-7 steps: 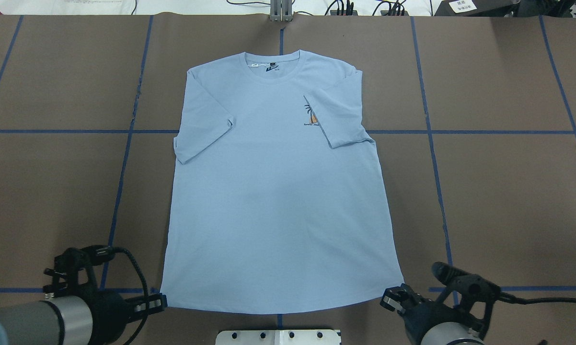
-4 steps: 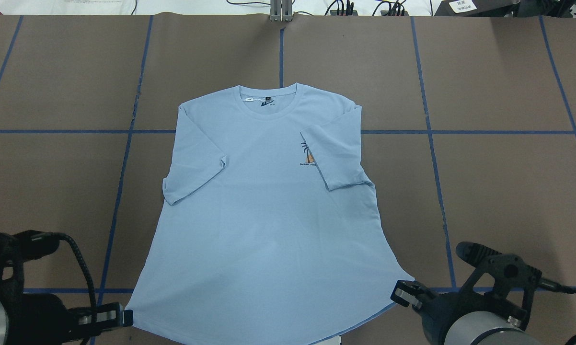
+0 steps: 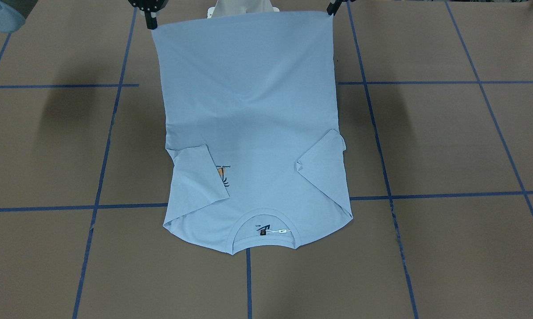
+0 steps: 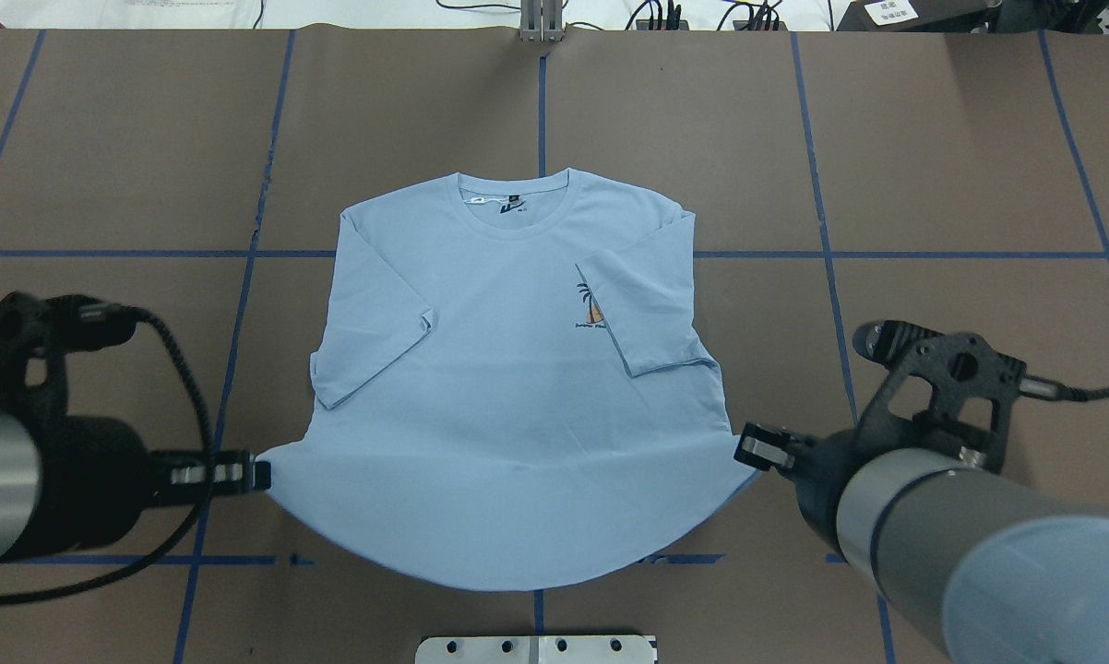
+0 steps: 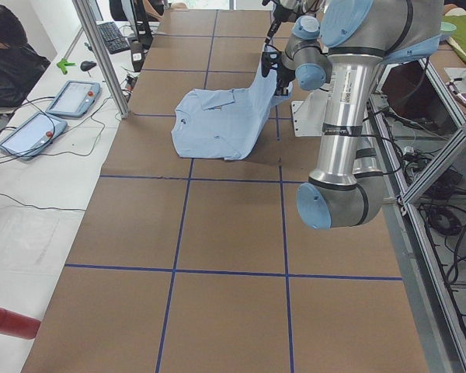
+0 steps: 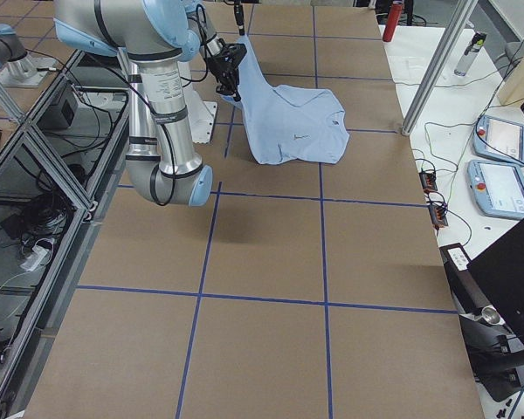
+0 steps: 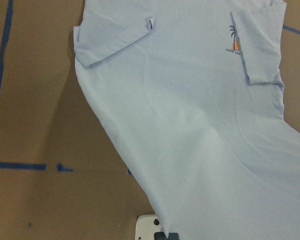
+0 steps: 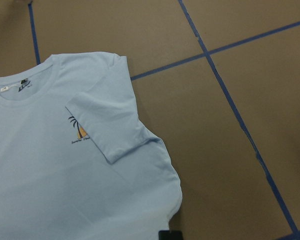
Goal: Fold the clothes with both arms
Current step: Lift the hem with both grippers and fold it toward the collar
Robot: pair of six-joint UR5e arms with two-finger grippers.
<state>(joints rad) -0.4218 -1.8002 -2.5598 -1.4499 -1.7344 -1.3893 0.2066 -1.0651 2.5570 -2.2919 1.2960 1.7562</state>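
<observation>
The T-shirt (image 4: pixel 518 387) lies chest-up on the table (image 4: pixel 933 184), collar (image 4: pixel 510 195) at the far end. Its near hem (image 4: pixel 518 581) hangs lifted between the left gripper (image 4: pixel 257 472), clamped on the left hem corner, and the right gripper (image 4: pixel 746 444), clamped on the right one. To fold well, both arms should, I judge, carry the corners toward the far collar at equal height and pace, taut enough that the sagging middle lands square rather than dragging.

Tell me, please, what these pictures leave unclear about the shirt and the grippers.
- Print on the shirt: the folded sleeve covers part, overhead view; lettering too small.
- Neck label: text too small, overhead view.
- Left gripper and right gripper: mostly cut off by the top edge, front-facing view.
</observation>
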